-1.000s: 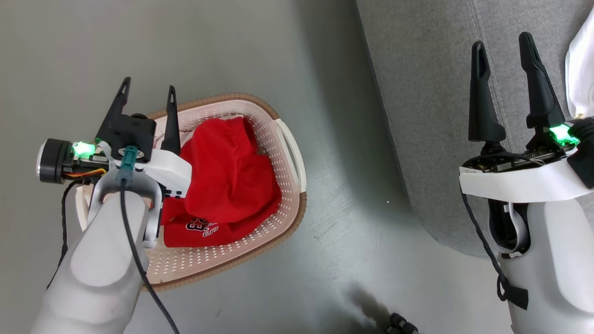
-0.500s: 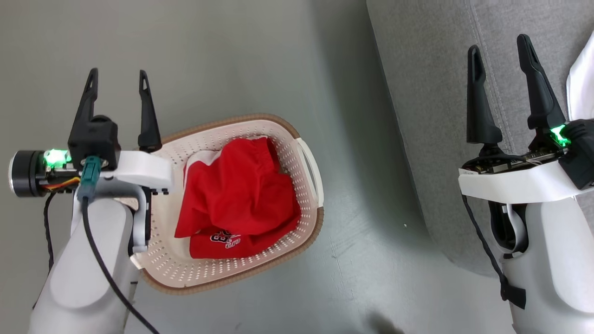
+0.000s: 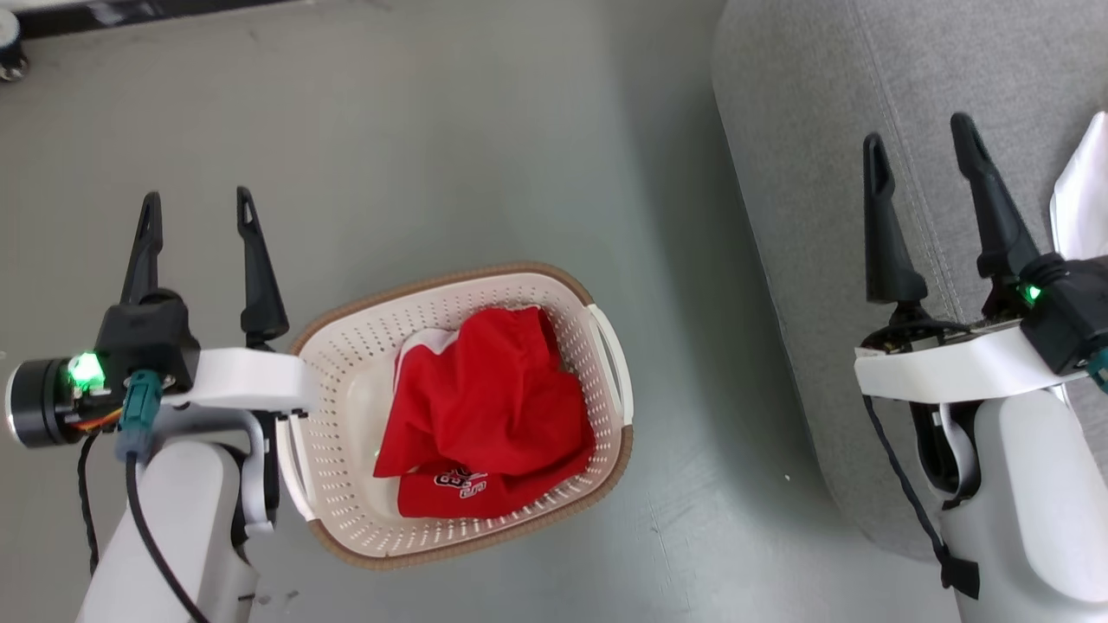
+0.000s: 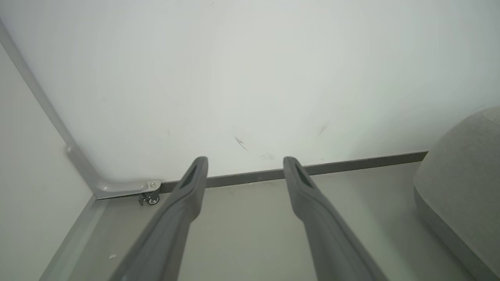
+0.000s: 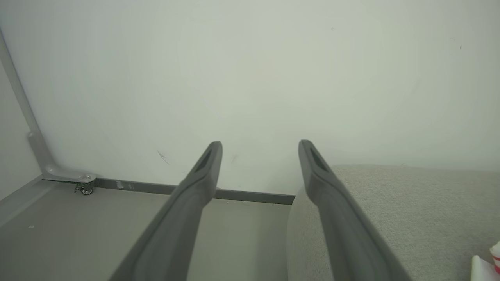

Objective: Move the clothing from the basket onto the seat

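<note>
The cream basket [image 3: 433, 282] with a brown rim stands on the grey floor in the head view, and the red clothing [image 3: 493, 402] lies crumpled inside it, a printed logo showing on its near edge. My left gripper [image 3: 198, 201] hangs open and empty just left of the basket, its wrist over the left rim; it is open too in the left wrist view [image 4: 245, 162]. My right gripper [image 3: 919, 134] stands open and empty above the grey seat [image 3: 805, 173], and looks the same in its own wrist view [image 5: 259, 146]. A white cloth [image 3: 1082, 195] with a bit of red [image 5: 486, 263] lies on the seat.
Bare grey floor lies between the basket and the seat's rounded edge [image 4: 461, 175]. A pale wall with a dark skirting strip [image 4: 351, 167] stands ahead. A small caster wheel [image 4: 150, 198] on a metal frame sits in the left corner.
The head camera has shifted, so the whole picture slid. Against the basket, my left gripper has moved from over its left rim to beside it. Both grippers stayed open.
</note>
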Motion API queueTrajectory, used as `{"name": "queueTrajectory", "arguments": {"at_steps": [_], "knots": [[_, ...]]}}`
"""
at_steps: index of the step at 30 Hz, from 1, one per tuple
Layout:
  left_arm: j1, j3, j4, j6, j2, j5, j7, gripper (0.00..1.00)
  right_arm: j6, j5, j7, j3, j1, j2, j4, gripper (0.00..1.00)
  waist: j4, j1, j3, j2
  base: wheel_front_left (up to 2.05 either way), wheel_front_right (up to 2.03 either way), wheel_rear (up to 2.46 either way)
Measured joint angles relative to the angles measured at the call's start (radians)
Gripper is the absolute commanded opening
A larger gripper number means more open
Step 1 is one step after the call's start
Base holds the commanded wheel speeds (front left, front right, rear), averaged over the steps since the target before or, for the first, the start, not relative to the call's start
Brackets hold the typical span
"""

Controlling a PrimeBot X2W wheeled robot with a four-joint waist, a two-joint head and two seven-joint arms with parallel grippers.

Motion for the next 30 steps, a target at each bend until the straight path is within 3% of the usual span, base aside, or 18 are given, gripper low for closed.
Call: {"name": "queueTrajectory", "arguments": {"at_steps": [30], "knots": [[0.324,0.058,-0.136,0.025,-0.02,-0.049,0.0,1.0,0.0,-0.026,0.0,0.028,0.175,0.0,0.1,1.0,0.091,0.0,-0.276,0.0,0.0,0.0,0.0]]}}
